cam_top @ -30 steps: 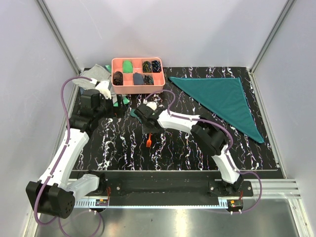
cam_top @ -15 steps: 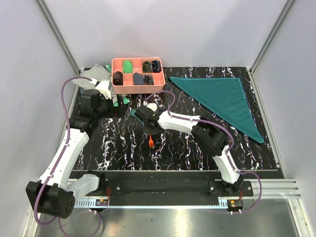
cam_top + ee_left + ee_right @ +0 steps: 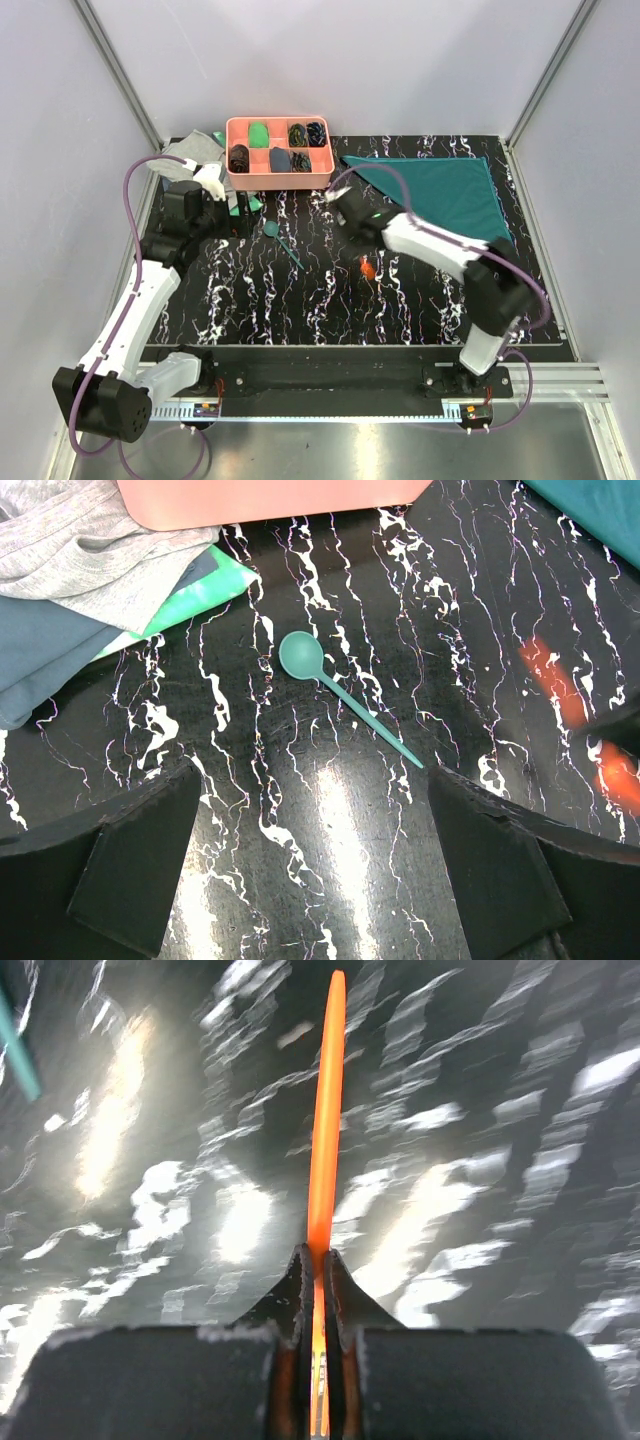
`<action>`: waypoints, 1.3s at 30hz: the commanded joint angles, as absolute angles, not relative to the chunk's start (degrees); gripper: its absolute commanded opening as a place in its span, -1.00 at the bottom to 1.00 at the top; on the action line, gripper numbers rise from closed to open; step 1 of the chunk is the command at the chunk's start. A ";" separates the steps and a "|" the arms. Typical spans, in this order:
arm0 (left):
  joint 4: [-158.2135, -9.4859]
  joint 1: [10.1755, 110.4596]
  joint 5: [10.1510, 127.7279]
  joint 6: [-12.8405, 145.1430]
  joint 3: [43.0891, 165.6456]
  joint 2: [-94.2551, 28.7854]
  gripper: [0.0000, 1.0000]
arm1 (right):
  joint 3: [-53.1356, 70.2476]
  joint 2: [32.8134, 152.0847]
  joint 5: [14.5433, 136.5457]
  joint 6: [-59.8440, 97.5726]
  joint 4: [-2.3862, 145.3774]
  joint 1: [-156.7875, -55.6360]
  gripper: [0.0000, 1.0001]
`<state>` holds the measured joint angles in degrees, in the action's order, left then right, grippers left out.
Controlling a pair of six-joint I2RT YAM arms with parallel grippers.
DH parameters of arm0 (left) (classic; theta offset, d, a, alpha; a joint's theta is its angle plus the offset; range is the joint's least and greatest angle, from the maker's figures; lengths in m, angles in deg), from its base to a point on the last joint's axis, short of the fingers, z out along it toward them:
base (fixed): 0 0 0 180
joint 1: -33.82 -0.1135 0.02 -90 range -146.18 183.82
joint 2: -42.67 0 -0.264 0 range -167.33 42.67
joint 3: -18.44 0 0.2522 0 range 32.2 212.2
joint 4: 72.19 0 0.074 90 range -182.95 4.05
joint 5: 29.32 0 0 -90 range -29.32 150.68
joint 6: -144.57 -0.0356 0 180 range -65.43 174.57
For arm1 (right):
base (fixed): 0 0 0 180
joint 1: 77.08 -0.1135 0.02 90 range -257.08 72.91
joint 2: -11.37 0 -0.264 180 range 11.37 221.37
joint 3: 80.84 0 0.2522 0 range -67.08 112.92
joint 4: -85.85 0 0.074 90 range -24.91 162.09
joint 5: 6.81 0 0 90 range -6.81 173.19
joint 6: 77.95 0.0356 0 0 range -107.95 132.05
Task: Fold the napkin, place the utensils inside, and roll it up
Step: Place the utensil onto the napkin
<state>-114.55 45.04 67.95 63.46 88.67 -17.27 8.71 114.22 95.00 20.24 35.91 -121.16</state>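
Right pincer [image 3: 315, 1268] clamps the fork [image 3: 327, 1110] by its handle; best carry it level onto the napkin [image 3: 450, 195] and release low. Left pincer [image 3: 315, 810] gapes wide.

The light is bright and even, coming from above. The shiny black table [image 3: 330, 850] shows white glare spots. The right wrist view is streaky and blurry, but the orange fork [image 3: 325, 1110] looks fairly sharp. The top view is clear except for the blurred right arm.

Right end effector [image 3: 313, 1263] clamped orange fork [image 3: 368, 268], carried it rightward from table centre, nearer napkin [image 3: 450, 200].
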 commanded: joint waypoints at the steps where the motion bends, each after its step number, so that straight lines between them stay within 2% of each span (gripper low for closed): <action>1: -112.06 45.16 68.06 63.01 88.45 -16.65 0.98 | 5.96 105.68 92.51 2.04 45.54 -112.97 -1.00; 3: -111.97 45.16 68.32 62.92 88.45 -16.92 0.97 | 6.75 106.02 90.32 -2.52 46.33 -107.08 -1.00; 8: -112.06 45.16 67.89 62.66 88.36 -17.44 0.97 | 7.01 110.06 92.86 -16.33 50.55 -99.95 -1.00; 12: -112.06 45.16 67.45 62.39 88.36 -17.62 0.97 | 8.07 112.87 86.80 -22.65 53.18 -90.47 -1.00; 19: -112.23 45.16 66.65 61.78 88.36 -18.32 0.97 | 14.38 120.17 83.72 -33.45 54.16 -82.72 -1.00; 31: -112.76 45.16 65.42 61.16 88.45 -20.78 0.97 | 27.39 132.74 79.23 -38.84 48.54 -78.32 -1.00; 39: -112.76 45.16 65.34 61.16 88.54 -21.49 0.97 | 27.76 135.03 79.49 -38.84 46.43 -78.32 -1.00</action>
<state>-114.62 45.06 66.39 61.99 88.67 -21.25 25.61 134.22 80.42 -37.27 48.12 -78.10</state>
